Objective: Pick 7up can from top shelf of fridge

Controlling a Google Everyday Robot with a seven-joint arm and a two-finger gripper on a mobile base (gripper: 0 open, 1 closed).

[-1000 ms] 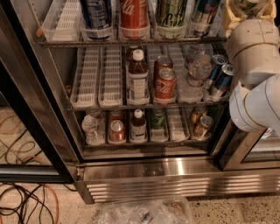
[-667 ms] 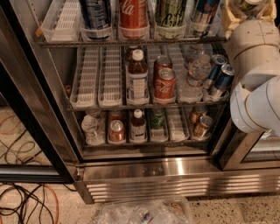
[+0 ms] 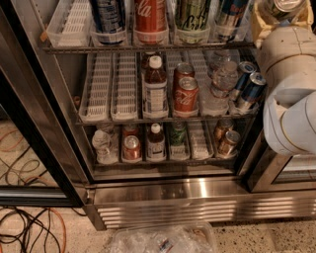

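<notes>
Pale silver-lidded 7up can (image 3: pixel 283 5) at far top right, off wire-rack top shelf (image 3: pixel 148 48), apparently clamped between tan fingers (image 3: pixel 260 25) of white-armed gripper (image 3: pixel 284 16). Arm shifted slightly over last second, now paused beside stainless glass-door fridge (image 3: pixel 197 197). Pick looks nearly done.

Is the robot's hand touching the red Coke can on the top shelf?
No, the hand is in the top right corner, far from the red Coke can on the top shelf.
</notes>
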